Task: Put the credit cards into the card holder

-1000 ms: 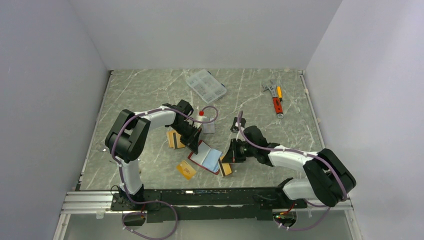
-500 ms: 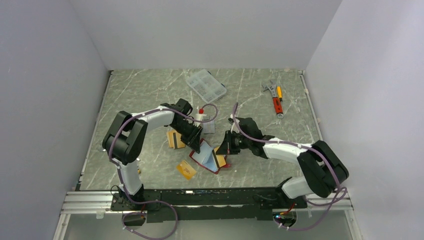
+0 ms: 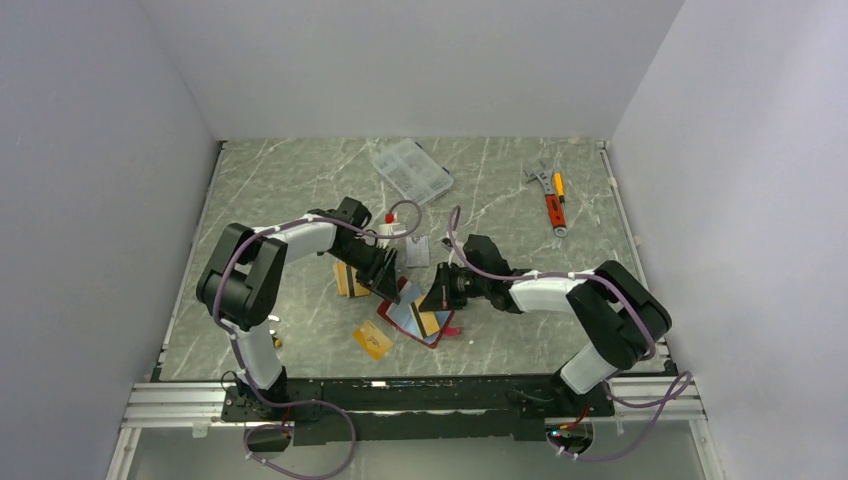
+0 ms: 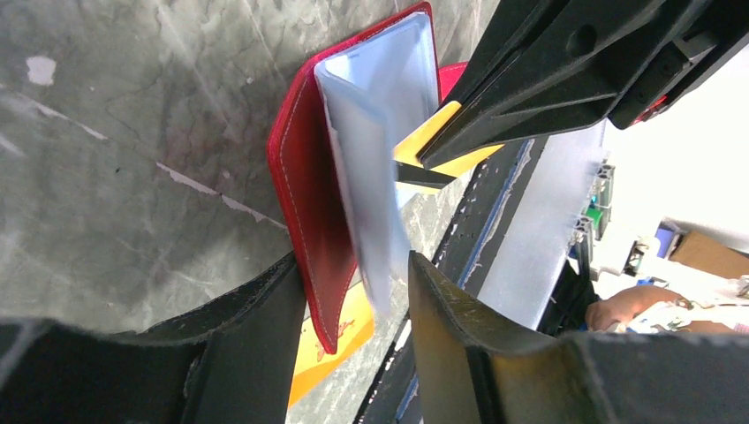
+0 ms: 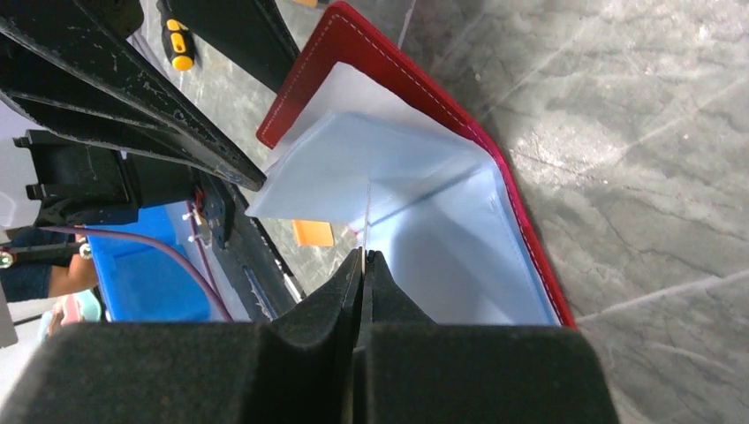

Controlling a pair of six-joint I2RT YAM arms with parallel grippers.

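The red card holder [image 3: 408,314] lies open, its light blue inside up. My left gripper [image 3: 388,278] straddles its far edge; in the left wrist view [image 4: 353,274] the red cover [image 4: 305,177] and a blue leaf sit between the fingers. My right gripper [image 3: 441,297] is shut on an orange-gold card with a black stripe [image 3: 430,322], [image 4: 424,150]. In the right wrist view [image 5: 364,256] that card [image 5: 366,212] shows edge-on, its far end at the fold of the blue lining [image 5: 415,212].
One orange card [image 3: 372,339] lies near-left of the holder. More orange cards [image 3: 348,279] lie under the left arm. A grey card [image 3: 417,250], a red-capped bottle [image 3: 389,225], a clear box [image 3: 411,171] and hand tools [image 3: 550,195] lie farther back.
My right gripper has moved left and back with the striped card, from beside the holder's right edge to over its blue inside. The left gripper has started to open, still at the holder's edge.
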